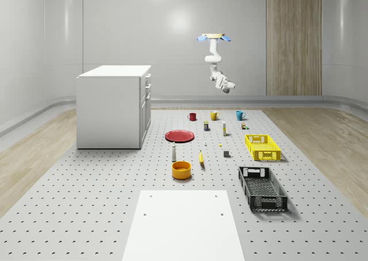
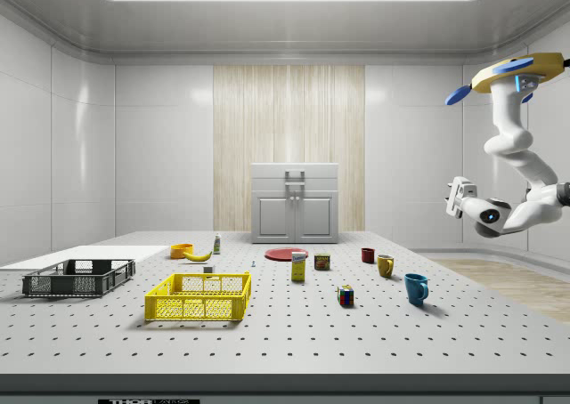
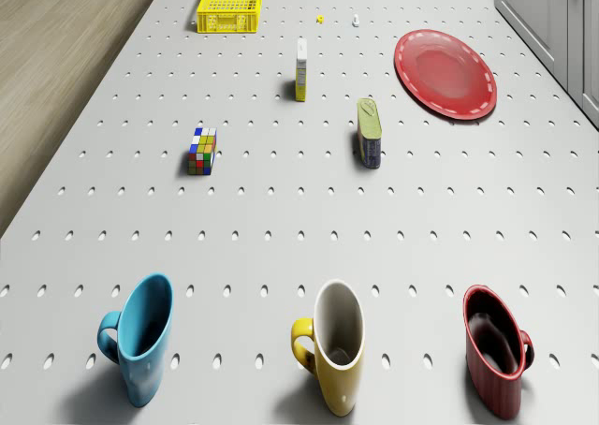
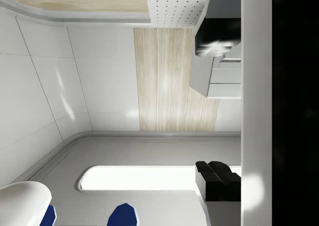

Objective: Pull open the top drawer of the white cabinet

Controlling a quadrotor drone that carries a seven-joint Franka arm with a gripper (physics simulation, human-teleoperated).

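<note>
High above the mugs (image 1: 214,115), drone (image 1: 214,38) hovering, gripper (image 2: 461,197) raised, finger state unclear, well apart from white cabinet (image 1: 112,106)

Three mugs stand in a row near the table's (image 1: 86,203) far edge: red mug (image 1: 192,116), yellow mug (image 1: 214,115), blue mug (image 1: 240,115). A yellow crate (image 1: 263,147) and black crate (image 1: 263,188) lie along its right edge, a red plate (image 1: 180,135) mid-table

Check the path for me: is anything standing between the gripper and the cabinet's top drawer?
Nothing visible does. The drone hovers beyond the three mugs, and the gripper hangs high in open air, facing the white cabinet. The mugs, can and red plate sit low on the table, below the top drawer.
</note>
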